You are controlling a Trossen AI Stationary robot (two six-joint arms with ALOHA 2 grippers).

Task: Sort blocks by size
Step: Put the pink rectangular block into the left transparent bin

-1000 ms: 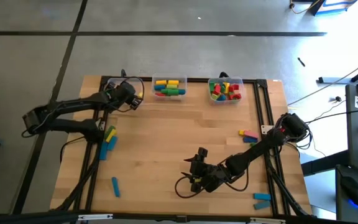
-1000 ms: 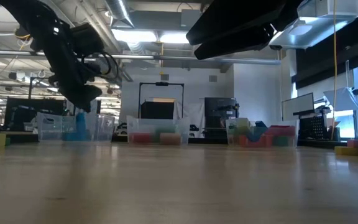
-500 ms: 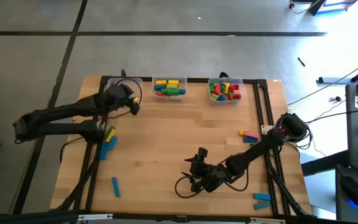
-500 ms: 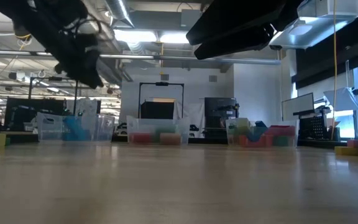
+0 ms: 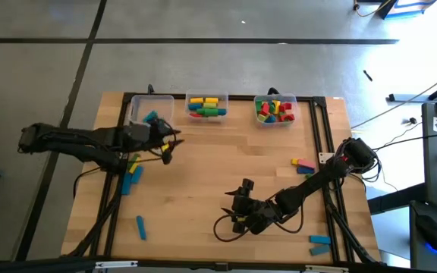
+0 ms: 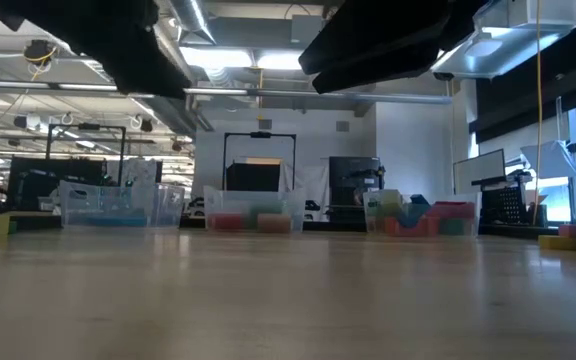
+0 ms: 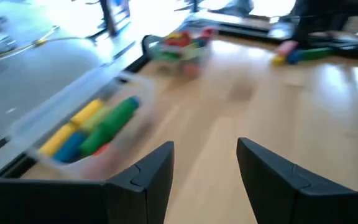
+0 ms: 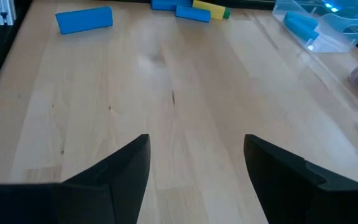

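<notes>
Blocks: hard, light, smooth painted bars and cylinders; best pinched across the short width at mid-length so they don't swivel.

My left gripper (image 5: pixel 167 144) hangs over the table just near of the left bin (image 5: pixel 138 102), fingers (image 7: pixel 149 171) apart, holding nothing. A second ago it was over that bin; now a blue block (image 5: pixel 151 117) lies inside.

Loose blocks (image 5: pixel 132 170) sit at the left edge just by me, one blue (image 5: pixel 140 226) nearer, more (image 5: pixel 303 164) at the right.

My right gripper (image 5: pixel 240 205) waits near centre, wide open, empty, unmoved.
</notes>
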